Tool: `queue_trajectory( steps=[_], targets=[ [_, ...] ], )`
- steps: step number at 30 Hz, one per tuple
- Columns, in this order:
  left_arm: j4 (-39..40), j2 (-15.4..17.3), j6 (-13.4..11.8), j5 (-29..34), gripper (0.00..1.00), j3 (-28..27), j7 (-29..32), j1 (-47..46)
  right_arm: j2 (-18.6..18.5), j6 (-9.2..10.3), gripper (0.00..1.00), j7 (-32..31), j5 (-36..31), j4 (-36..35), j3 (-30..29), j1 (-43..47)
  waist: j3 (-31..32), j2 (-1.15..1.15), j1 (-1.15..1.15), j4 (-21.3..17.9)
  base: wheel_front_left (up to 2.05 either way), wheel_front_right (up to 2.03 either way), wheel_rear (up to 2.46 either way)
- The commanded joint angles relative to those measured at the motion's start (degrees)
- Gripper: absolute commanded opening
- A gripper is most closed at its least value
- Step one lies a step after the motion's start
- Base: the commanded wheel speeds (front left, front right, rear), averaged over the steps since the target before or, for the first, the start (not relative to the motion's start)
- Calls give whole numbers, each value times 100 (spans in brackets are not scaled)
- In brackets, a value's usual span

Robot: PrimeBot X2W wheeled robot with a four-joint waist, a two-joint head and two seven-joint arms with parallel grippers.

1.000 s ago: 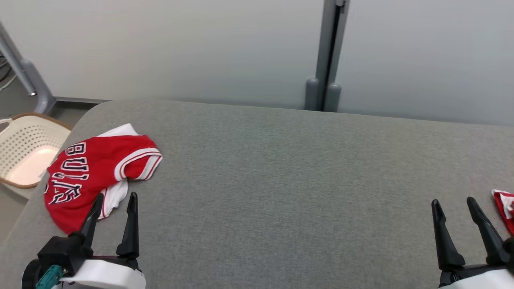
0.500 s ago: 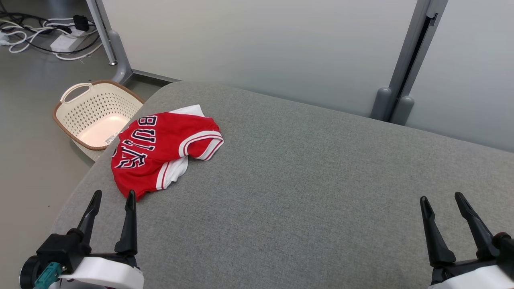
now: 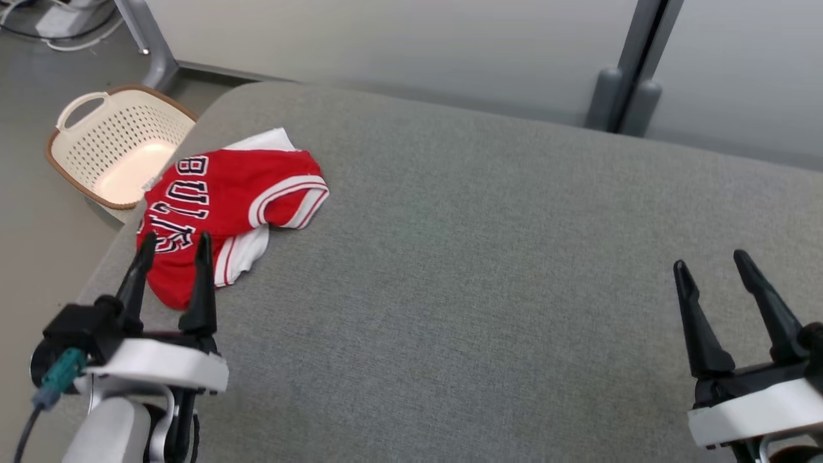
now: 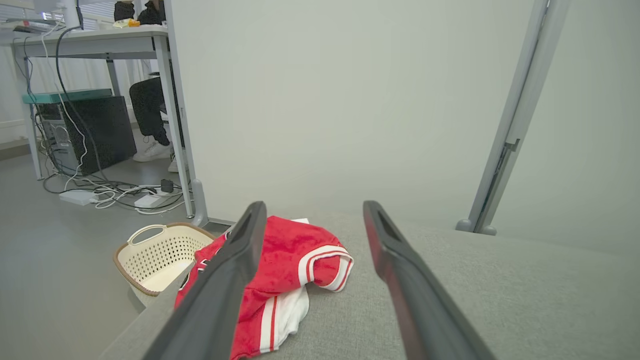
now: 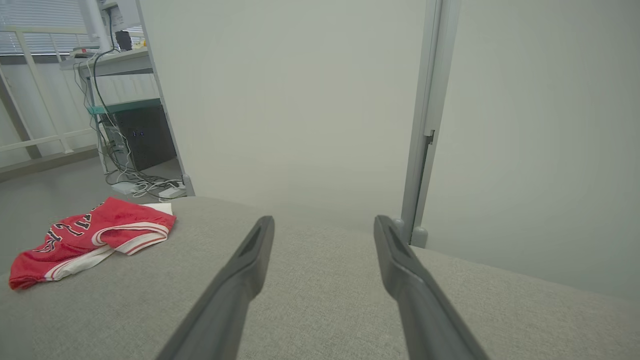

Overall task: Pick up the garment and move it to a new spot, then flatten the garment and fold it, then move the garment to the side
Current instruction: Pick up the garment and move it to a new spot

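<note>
The garment [image 3: 218,206] is a red jersey with white trim and dark lettering, lying crumpled near the far left corner of the grey padded table [image 3: 482,257]. It also appears as the garment [image 4: 285,270] in the left wrist view and the garment [image 5: 90,235] in the right wrist view. My left gripper [image 3: 172,247] hovers open at the garment's near edge, its fingertips in front of the red cloth, holding nothing. My right gripper [image 3: 707,265] stands open over bare table at the lower right, far from the garment.
A cream perforated basket [image 3: 109,154] with a brown rim sits on the floor beyond the table's left corner. Grey partition panels and a post [image 3: 617,77] stand behind the table. Cables and a power strip [image 4: 145,200] lie on the floor under a desk, where a seated person's legs show.
The head camera swung left and then dipped, shifting the whole picture. My left gripper has come forward so its fingertips now overlap the garment's near edge. Both grippers stay open.
</note>
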State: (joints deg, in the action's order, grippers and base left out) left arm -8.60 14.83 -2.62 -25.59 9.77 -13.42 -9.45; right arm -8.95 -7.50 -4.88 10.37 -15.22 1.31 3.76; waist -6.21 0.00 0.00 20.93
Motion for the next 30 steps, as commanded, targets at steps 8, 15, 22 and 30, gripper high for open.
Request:
queue_trajectory(
  steps=[8, 15, 22, 30],
  targets=[
    [-1726, 3, 627, -447, 100, -125, -58, -1526, -92, 2, 100, -162, -217, -338, 2, -621, -1592, 0, 0, -787, 0, 0, 0],
    [-3738, 111, 957, -810, 100, -116, -7, -2793, -16, 1, 100, -46, -318, -323, -54, -942, -2295, 0, 0, -1015, 0, 0, 0],
    [-5110, 193, 1005, -1107, 76, -73, 5, -3480, 16, 2, 100, 74, -326, -122, 48, -1178, -2488, 0, 0, -1095, 0, 0, 0],
    [-4717, 456, 1012, -994, 0, -173, -167, -3412, 30, 2, 100, 219, -346, 80, 14, -1199, -2206, 0, 0, -1035, 0, 0, 0]
  ],
)
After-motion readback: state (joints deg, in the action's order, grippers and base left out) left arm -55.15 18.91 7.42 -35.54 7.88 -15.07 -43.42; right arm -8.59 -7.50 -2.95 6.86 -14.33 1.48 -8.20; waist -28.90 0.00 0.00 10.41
